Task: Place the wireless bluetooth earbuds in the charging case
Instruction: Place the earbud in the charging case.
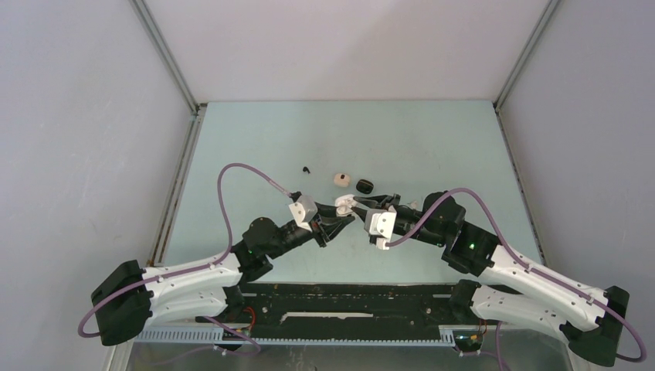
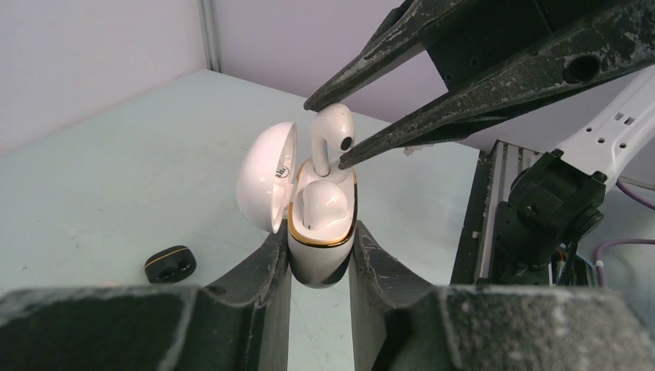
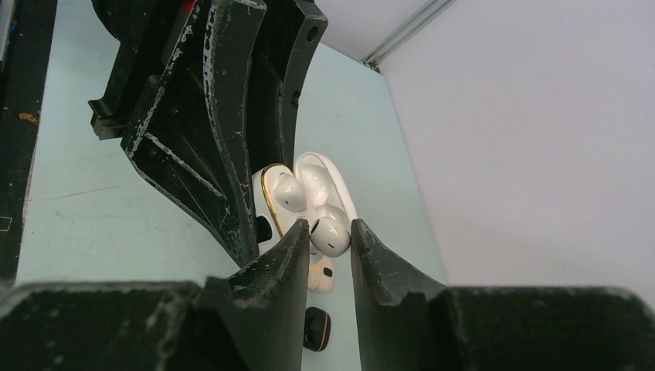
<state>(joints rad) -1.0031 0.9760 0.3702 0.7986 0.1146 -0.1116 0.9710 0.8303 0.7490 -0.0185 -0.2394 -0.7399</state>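
Seating the second earbud (image 2: 334, 127) is the step in hand. The right gripper (image 2: 324, 133) pinches it, stem partly inside the open case (image 2: 318, 267) directly below its fingertips. The left gripper (image 2: 318, 238) clamps that case upright between its fingers. One earbud (image 2: 323, 205) sits seated. Release and closing the lid (image 2: 263, 178) remain.

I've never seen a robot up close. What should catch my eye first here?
In the middle, the left gripper clamps an open white charging case with a gold rim, one earbud seated inside. The right gripper pinches a second white earbud just above it, stem down at the free slot. Behind them on the table lie a black case and a beige case.
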